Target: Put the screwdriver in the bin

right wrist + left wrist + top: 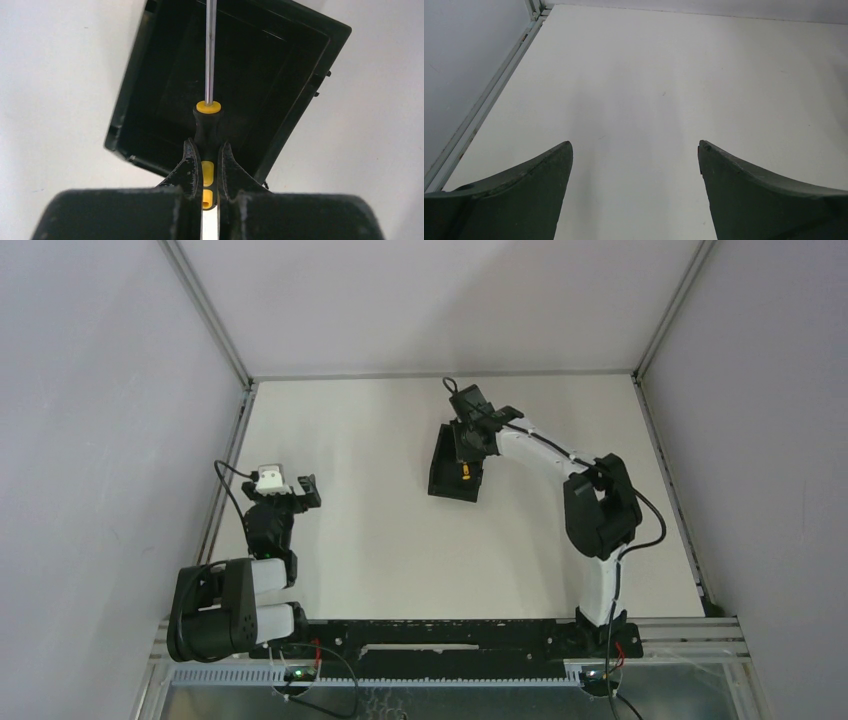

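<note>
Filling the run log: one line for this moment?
right gripper: shut on screwdriver | over bin | not released | left gripper: open, empty

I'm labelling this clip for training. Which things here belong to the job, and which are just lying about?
Belongs to the job:
- screwdriver, clamped by its handle
- right gripper, holding it
- bin, below the shaft

Not part of it:
- left gripper, open, holding nothing
- table, which only carries the bin
</note>
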